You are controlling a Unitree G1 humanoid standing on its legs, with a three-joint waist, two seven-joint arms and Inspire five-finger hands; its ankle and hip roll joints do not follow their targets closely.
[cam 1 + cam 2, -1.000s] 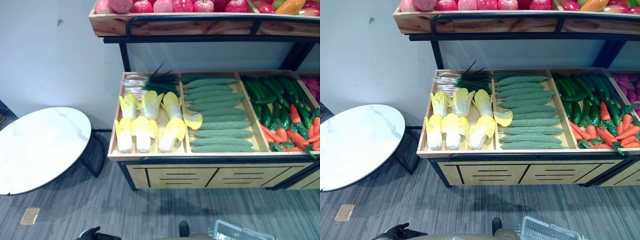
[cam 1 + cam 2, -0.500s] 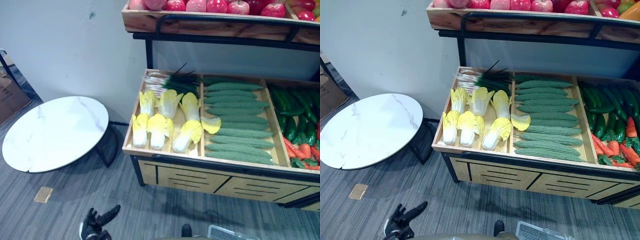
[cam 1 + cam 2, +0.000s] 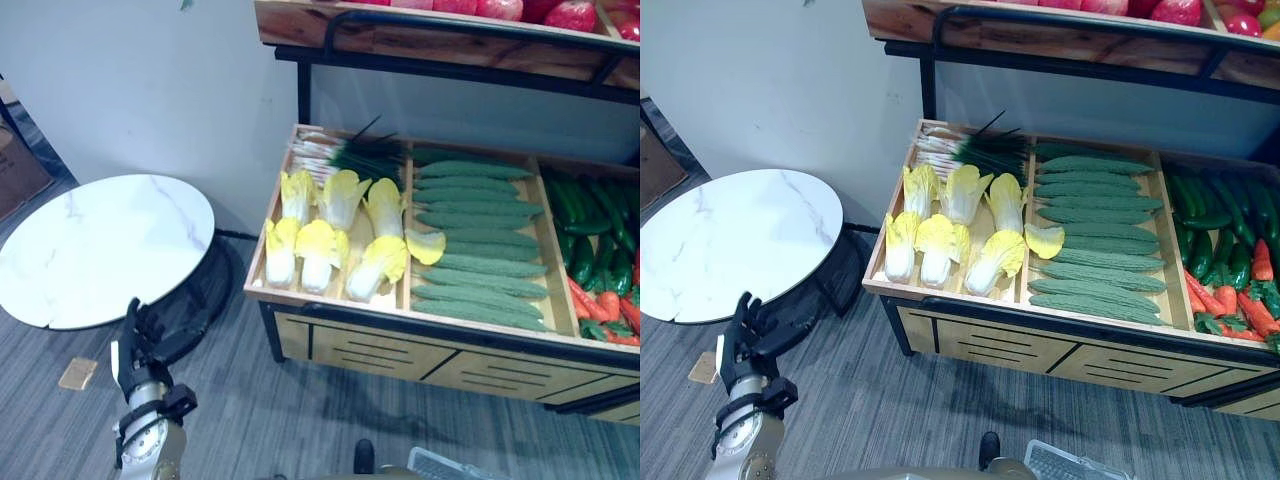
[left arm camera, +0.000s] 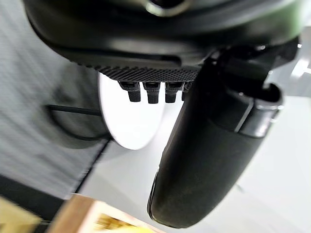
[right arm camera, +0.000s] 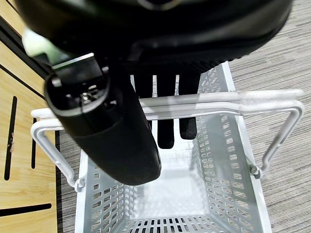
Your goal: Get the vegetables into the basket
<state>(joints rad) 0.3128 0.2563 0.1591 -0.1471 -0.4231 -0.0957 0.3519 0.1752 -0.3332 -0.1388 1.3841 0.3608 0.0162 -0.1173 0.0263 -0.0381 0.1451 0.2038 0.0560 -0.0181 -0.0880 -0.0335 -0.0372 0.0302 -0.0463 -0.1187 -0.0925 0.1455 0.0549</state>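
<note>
Right wrist view: the right hand (image 5: 112, 121) has its fingers (image 5: 165, 121) curled round the handle (image 5: 204, 103) of the white basket (image 5: 228, 184), which hangs empty above the floor. The left hand (image 3: 135, 345) is raised, fingers straight and holding nothing, near the round white surface (image 3: 100, 245). No step is complete: cabbages (image 3: 325, 240), bitter gourds (image 3: 480, 245), cucumbers (image 3: 585, 215) and carrots (image 3: 610, 305) all lie in the display trays (image 3: 320, 302). Open floor separates the left hand from the tray edge; the upper shelf (image 3: 450, 45) overhangs, limiting reach from above.

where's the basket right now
The white basket hangs from the right hand, whose fingers curl round its handles; in the right eye view its corner shows low on the robot's right, on the floor side of the wooden stand.
</note>
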